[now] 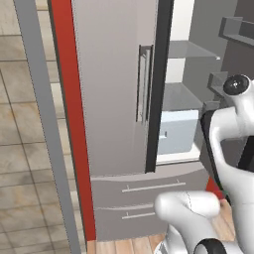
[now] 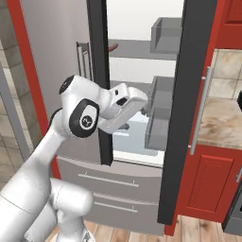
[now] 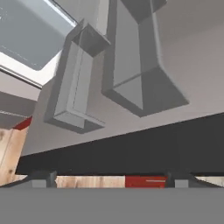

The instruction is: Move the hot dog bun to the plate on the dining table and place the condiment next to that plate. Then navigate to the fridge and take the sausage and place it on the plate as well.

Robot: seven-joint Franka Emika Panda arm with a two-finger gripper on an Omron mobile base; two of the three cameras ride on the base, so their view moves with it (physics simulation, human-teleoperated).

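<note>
The fridge (image 1: 114, 89) is showing plain matte grey door panels edged in black, with a pale white interior and a light blue drawer (image 1: 177, 131) inside. A small reddish-brown sausage (image 2: 112, 47) is lying on a grey shelf (image 2: 142, 49), and red cabinets (image 2: 208, 182) are standing over a light wood-grain floor (image 1: 129, 245).

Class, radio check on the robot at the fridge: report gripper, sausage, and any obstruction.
Gripper open, empty, facing the grey door shelves. Sausage on the upper shelf of the open fridge, untouched. Dark door edge stands beside the arm's path.
</note>
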